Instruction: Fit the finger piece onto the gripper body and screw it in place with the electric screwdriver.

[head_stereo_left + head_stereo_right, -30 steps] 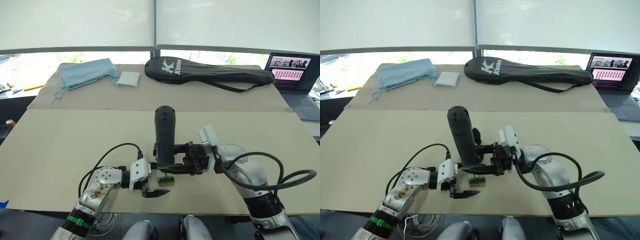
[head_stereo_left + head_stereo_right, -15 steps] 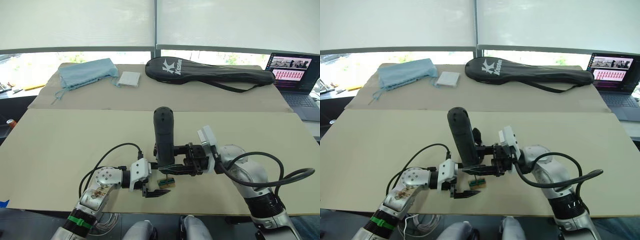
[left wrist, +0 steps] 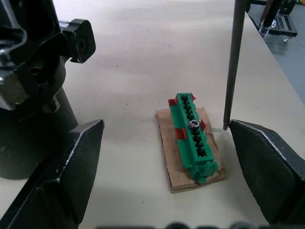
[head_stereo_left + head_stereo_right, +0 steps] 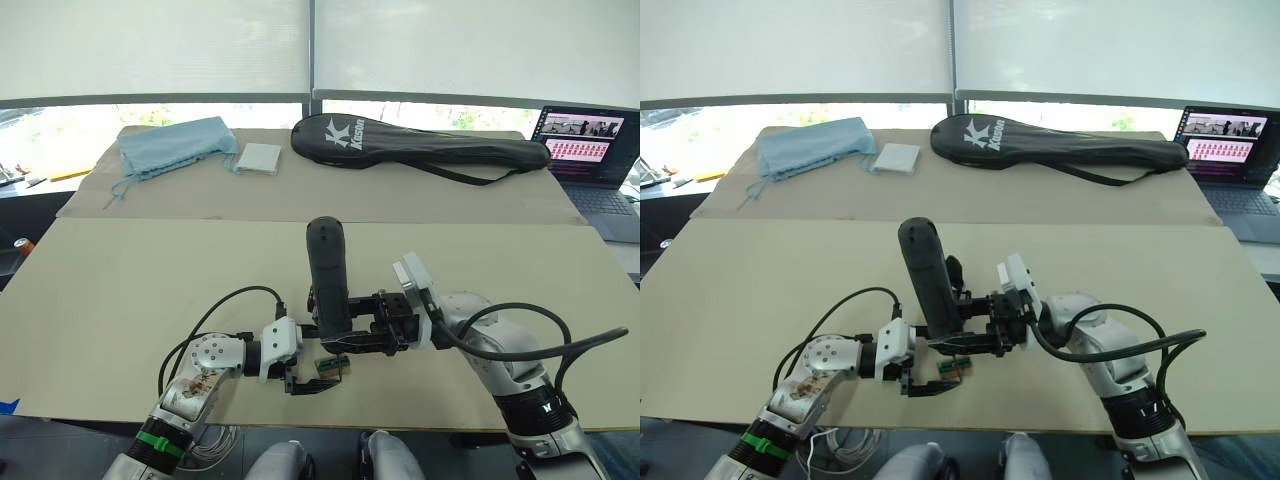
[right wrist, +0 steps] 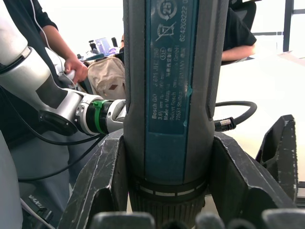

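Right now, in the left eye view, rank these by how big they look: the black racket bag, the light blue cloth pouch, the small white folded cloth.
1. Black racket bag
2. Light blue cloth pouch
3. Small white folded cloth
All three lie along the table's far side, so nearness hardly skews it.

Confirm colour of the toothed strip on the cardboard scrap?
Green strip with red tabs, clearest in the left wrist view.

- On the electric screwdriver (image 5: 169, 95), filling the middle of the right wrist view, you can read a blue label running lengthwise: "Bosch GO", and what looks like "624203222" near the upper right; the finer print is too small.
- On the black racket bag (image 4: 420, 145), at the top centre, you see a white "K" logo with "Kason".
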Motion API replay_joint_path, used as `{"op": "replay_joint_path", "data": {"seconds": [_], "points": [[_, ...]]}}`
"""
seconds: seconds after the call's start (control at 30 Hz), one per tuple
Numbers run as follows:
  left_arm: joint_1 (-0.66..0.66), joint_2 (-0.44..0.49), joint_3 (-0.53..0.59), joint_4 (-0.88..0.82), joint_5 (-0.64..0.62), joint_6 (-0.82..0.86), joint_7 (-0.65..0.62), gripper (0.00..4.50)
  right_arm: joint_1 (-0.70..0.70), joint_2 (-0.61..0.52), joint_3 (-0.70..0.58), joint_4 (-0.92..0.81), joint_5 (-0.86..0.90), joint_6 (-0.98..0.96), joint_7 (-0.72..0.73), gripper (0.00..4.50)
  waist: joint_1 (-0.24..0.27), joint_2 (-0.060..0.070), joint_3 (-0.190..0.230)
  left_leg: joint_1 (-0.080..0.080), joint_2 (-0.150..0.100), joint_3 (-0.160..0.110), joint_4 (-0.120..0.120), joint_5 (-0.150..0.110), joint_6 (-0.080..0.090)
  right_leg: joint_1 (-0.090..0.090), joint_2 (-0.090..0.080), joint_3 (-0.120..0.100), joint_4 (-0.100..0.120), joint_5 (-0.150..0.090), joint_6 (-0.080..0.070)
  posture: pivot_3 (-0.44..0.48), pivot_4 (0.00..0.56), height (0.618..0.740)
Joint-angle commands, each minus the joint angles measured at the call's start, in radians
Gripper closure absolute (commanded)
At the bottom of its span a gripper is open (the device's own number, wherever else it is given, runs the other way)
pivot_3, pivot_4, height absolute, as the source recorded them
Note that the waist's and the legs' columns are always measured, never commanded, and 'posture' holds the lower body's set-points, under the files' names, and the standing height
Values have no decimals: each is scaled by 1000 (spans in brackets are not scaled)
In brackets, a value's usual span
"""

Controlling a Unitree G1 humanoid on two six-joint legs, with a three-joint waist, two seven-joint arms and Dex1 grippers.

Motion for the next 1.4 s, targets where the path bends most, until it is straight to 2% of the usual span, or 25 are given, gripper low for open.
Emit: {"op": "replay_joint_path", "data": {"seconds": [0.03, 0.2, 0.5, 1.4], "points": [[24, -8, -44, 60, 30, 16, 10, 95, -17, 1, -52, -66, 53, -21, 7, 2584, 1, 0, 0, 0, 0, 0, 0, 0, 0, 0, 0, 0, 0, 0, 0, 0, 150, 740], [26, -7, -43, 61, 29, 14, 10, 95, -34, 22, -83, -88, 81, -31, -6, 2584, 1, 0, 0, 0, 0, 0, 0, 0, 0, 0, 0, 0, 0, 0, 0, 0, 150, 740], [26, 0, -44, 39, 27, 28, 7, 95, -35, 55, -66, -85, 48, -99, -5, 2584, 0, 1, 0, 0, 0, 0, 0, 0, 0, 0, 0, 0, 0, 0, 0, 0, 150, 740], [26, 6, -42, 36, 25, 35, 5, 95, -16, 57, -44, -53, -13, -150, 21, 2584, -1, 1, 0, 0, 0, 0, 0, 0, 0, 0, 0, 0, 0, 0, 0, 0, 150, 740]]}}
